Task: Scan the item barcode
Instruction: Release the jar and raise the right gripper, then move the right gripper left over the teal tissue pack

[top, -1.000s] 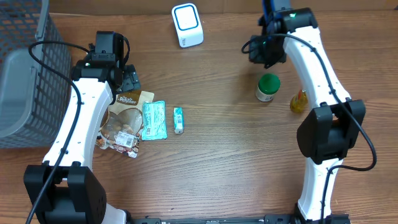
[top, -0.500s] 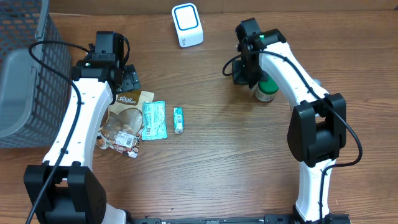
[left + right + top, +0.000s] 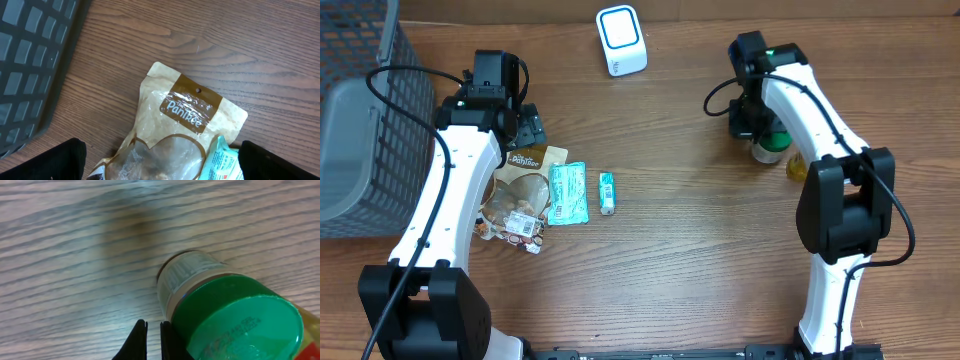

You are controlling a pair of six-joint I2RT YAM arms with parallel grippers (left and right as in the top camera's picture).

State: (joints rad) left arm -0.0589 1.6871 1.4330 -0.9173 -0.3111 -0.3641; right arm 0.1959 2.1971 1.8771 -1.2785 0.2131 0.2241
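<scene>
1. Right gripper (image 3: 152, 341): the 2 fingers are pressed almost together with only a sliver between them, and nothing sits in that gap. They stand low to the table (image 3: 700, 250), just beside the left flank of the green-lidded jar (image 3: 235, 315). Judgement: a clenched pair set against the side of a jar suits nudging or turning it, not lifting it. The purpose may be to bring its printed label round.

2. Jar: upright on the right side of the table, near a yellow bottle (image 3: 800, 165) and well apart from the white scanner (image 3: 621, 40) at the far edge. The label band shows fine print. A barcode cannot be made out in the wrist view, which is soft at that range.

3. Left gripper (image 3: 525, 128): fully released, hovering empty above the top of the brown snack pouch (image 3: 185, 125). That pouch lies flat, overlapped by a teal packet (image 3: 567, 193), with 1 small tube (image 3: 607, 192) just beside them. The grey basket (image 3: 360, 120) stands to the left.

4. Assessment: no item is presented to the scanner, so the scan is not yet done. The jar is not in hand.
</scene>
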